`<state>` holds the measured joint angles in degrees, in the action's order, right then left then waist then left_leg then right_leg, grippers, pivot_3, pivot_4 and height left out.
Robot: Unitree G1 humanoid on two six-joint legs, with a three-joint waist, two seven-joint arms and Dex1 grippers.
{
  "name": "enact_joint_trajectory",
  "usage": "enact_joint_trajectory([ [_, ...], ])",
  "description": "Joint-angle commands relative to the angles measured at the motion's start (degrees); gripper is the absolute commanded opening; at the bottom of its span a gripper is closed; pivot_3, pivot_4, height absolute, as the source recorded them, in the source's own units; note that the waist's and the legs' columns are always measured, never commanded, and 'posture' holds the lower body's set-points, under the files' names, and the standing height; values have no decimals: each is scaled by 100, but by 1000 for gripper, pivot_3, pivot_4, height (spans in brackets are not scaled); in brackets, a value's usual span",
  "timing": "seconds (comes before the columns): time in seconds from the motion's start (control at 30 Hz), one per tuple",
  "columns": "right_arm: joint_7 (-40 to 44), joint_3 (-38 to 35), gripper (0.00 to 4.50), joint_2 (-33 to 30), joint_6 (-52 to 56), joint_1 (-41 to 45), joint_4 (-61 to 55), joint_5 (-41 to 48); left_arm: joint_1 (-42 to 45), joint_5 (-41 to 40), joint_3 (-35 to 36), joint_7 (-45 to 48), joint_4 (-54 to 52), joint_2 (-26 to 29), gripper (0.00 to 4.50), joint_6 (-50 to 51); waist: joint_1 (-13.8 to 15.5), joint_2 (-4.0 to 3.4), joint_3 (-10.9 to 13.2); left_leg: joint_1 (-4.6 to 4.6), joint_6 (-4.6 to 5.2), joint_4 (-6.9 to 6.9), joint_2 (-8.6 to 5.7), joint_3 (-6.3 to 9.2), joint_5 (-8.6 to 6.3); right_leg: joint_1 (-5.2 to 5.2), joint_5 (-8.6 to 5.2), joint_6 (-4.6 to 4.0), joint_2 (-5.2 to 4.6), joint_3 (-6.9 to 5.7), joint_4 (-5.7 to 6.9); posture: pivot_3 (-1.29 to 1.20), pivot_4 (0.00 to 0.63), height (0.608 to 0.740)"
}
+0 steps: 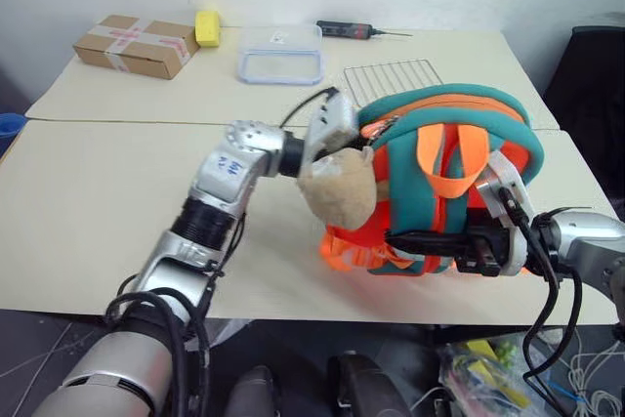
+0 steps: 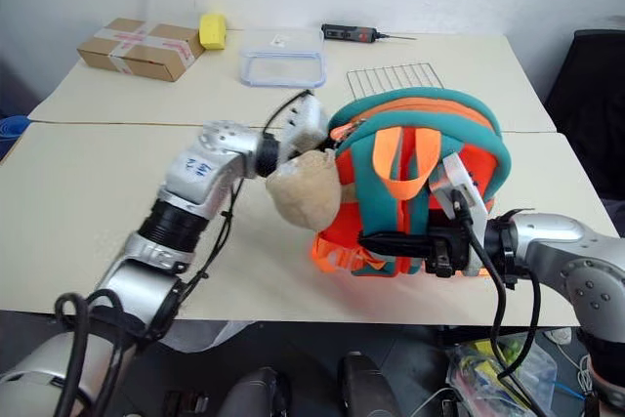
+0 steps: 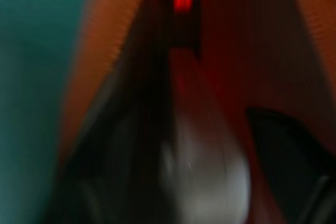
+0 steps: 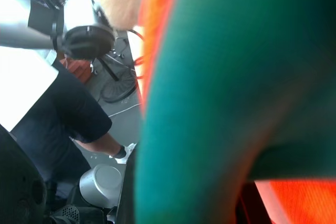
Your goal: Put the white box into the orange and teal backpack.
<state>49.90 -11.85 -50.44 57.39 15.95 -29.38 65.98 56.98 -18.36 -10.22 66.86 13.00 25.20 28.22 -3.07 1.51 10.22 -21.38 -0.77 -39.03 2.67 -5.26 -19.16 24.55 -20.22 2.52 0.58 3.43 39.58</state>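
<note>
Cream desk [image 1: 88, 231], orange and teal backpack [image 1: 444, 178] upright near front edge. Left end effector [image 1: 363, 139] buried in backpack's top opening, finger spread impossible to tell. Right end effector [image 2: 395, 241] clamped on backpack's lower front. White box possibly inside, unseen.

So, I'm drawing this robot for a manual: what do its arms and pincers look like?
Both arms are rounded silver metal segments with black ribbed joints and loose black cables alongside. The left forearm carries small blue markings. The right pincer has black fingers and a white block at its wrist.
</note>
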Motion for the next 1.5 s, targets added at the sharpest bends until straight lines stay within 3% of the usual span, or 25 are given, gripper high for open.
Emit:
enact_joint_trajectory([
  [0.03,-176,-215,0,68,-97,-25,-251,230,-191,-546,637,252,-617,532,4479,433,5,0,0,1,0,-2,0,1,0,-2,0,0,-1,-1,1,0,150,740],
  [0.2,-376,-228,0,99,-91,-61,-293,365,-193,-2073,1657,635,-933,1383,4479,2283,11,1,0,-1,-1,-9,-1,6,0,-5,0,0,-6,-7,-1,0,150,740],
  [0.37,-434,-230,0,68,-76,-31,-237,430,-252,-2855,1822,-122,-2022,1100,4479,3058,100,1,0,-2,1,-12,-6,11,-1,-12,0,0,-13,-12,-8,0,150,740],
  [0.47,-667,-236,0,199,-17,200,-41,689,-408,-2768,1466,-554,-2466,681,4479,2943,129,1,0,1,2,-14,-10,10,-1,-15,0,1,-15,-10,-7,0,150,740],
  [0.6,-812,-211,0,244,36,383,19,884,-427,-1544,485,-1528,-2238,299,4479,2420,141,2,0,5,2,-17,-11,10,-1,-16,0,0,-13,-9,-4,0,150,740],
  [0.67,-863,-225,0,233,41,415,2,977,-460,-1485,357,-1578,-2242,236,4479,2381,118,2,0,5,2,-13,-11,9,-1,-16,0,0,-9,-7,-7,0,150,740],
  [0.77,-912,-252,0,213,1,319,-1,944,-505,-1782,566,-1505,-2293,227,3942,2501,113,1,0,4,2,-6,-8,4,-1,-10,0,0,-7,-3,-6,0,150,740],
  [0.83,-957,-259,0,222,-22,256,10,909,-534,-1856,635,-1458,-2273,299,3358,2549,128,1,0,4,1,-8,-7,5,0,-11,0,0,-7,-4,-5,0,150,740],
  [1.03,-1061,-380,0,246,-135,25,4,862,-535,-1894,744,-1028,-2088,779,1754,2478,126,1,0,4,1,-10,-8,5,0,-12,0,0,-8,-4,-5,0,150,740],
  [1.13,-1100,-472,0,231,-172,-118,-34,864,-374,-1615,774,-775,-1788,1120,1233,2039,126,2,0,4,1,-10,-8,5,0,-12,0,0,-8,-3,-5,0,150,740],
  [1.3,-1125,-582,0,232,-343,-563,-169,634,204,-1256,873,-219,-832,1809,1076,1420,119,2,0,3,0,-9,-9,4,0,-11,0,0,-7,-4,-8,0,150,740],
  [1.4,-1064,-574,0,246,-440,-816,-270,503,-218,-586,270,522,-798,2391,1076,537,76,1,0,4,1,1,-8,0,-1,-10,0,0,-7,-1,-13,0,150,740],
  [1.5,-1062,-530,0,266,-516,-871,-287,451,-701,388,-438,441,-617,2453,1076,-453,69,-2,-2,11,0,1,-7,-1,0,-11,-1,-2,-7,0,-9,0,150,740],
])
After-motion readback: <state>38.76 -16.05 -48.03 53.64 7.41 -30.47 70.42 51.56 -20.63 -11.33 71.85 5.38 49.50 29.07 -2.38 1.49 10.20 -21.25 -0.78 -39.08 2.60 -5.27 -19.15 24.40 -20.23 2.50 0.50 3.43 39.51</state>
